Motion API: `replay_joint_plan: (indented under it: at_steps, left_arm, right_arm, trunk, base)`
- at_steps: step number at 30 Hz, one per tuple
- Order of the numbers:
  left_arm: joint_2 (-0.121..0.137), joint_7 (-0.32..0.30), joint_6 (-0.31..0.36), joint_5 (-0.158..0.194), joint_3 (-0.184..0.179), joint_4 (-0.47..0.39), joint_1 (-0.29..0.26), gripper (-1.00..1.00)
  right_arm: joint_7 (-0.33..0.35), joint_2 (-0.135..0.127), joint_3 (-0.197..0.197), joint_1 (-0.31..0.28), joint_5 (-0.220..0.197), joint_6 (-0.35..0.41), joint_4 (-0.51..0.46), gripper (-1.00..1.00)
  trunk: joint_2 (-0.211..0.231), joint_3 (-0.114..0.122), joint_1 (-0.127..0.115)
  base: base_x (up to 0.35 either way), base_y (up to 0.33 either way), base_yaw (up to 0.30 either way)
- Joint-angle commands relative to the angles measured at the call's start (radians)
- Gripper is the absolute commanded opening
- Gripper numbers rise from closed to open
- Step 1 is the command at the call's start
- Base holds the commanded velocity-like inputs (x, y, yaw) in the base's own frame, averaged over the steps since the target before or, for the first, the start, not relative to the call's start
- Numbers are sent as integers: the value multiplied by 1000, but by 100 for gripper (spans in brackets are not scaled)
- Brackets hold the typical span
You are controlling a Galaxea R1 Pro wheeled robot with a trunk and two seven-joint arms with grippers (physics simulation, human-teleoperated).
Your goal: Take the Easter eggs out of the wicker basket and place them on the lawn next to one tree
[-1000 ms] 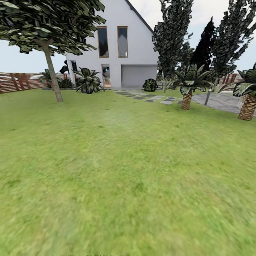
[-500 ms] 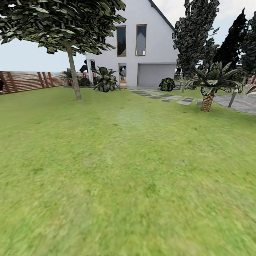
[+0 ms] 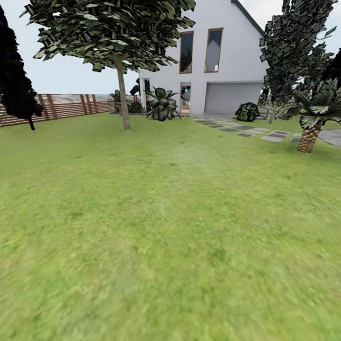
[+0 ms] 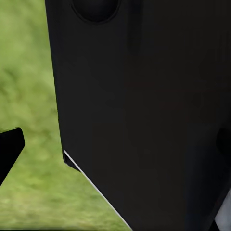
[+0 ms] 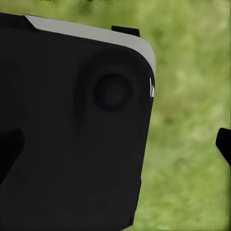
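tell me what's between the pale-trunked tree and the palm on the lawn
In the head view, between the tree and palm: bare lawn crossed farther back by grey stepping stones.

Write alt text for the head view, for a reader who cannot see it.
A wide green lawn fills the foreground, with a pale-trunked tree standing left of centre. Behind it stand a white house, a slatted wooden fence and a short palm at the right edge beside stepping stones.
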Motion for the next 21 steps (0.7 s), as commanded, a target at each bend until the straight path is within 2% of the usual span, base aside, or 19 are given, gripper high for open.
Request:
replay_joint_plan:
  at_steps: [1,21]
  left_arm:
    - [0,0,0,1,1,-2,1,100]
    - [0,0,0,1,0,-1,1,100]
  right_arm:
    - [-1,0,1,-1,10,-2,1,100]
    - [-1,0,1,-1,10,-2,1,100]
  trunk:
    - [0,-1,0]
    - [0,-13,0]
  base:
    - [0,0,291]
    - [0,0,291]
